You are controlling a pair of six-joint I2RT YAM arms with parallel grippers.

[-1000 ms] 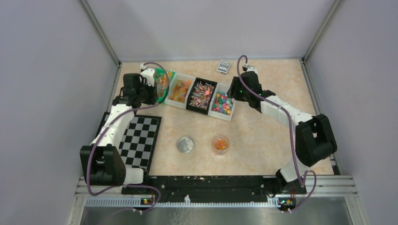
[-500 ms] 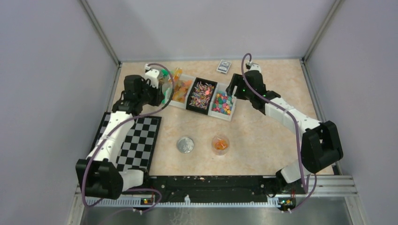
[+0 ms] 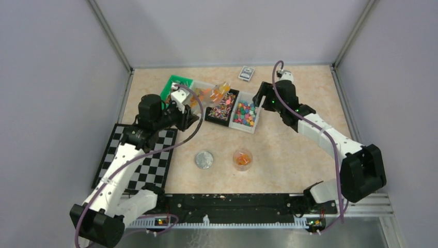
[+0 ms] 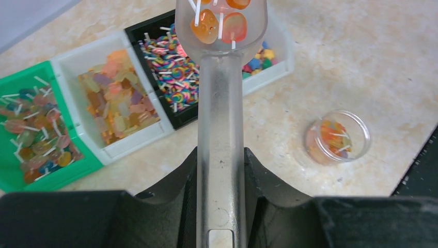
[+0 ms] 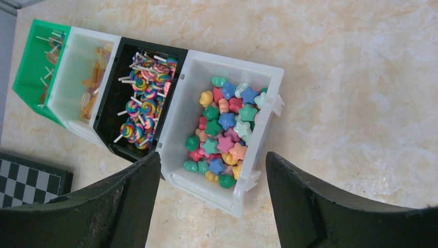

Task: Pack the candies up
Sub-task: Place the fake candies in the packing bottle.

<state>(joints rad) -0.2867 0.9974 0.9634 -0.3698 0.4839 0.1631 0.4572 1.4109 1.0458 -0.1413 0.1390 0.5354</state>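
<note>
Orange candies (image 4: pixel 206 26), flat discs on white sticks, lie in the bowl of a clear plastic scoop (image 4: pixel 221 103). The left end effector (image 4: pixel 221 168) grips the scoop by its handle, fingers clenched on either side. The loaded bowl is raised over the middle of a row of four bins at the far side of the tabletop (image 3: pixel 289 150). From the left these are a green bin (image 4: pixel 51 178) of lollipops, a white bin (image 4: pixel 135 142) of pale gummies, a black bin (image 4: pixel 181 120) of swirled lollipops and a second white bin (image 5: pixel 204 190) filled with star-shaped sweets. The right end effector (image 5: pixel 213 165) hovers over that last bin, released, its fingers spread wide with nothing between them. Nearer the arms' bases, a small clear cup (image 4: pixel 362 129) holding a few more candies stands near a round silver lid (image 3: pixel 203 159), the two apart. A checkerboard (image 3: pixel 155 160) lies flat at the left.
</note>
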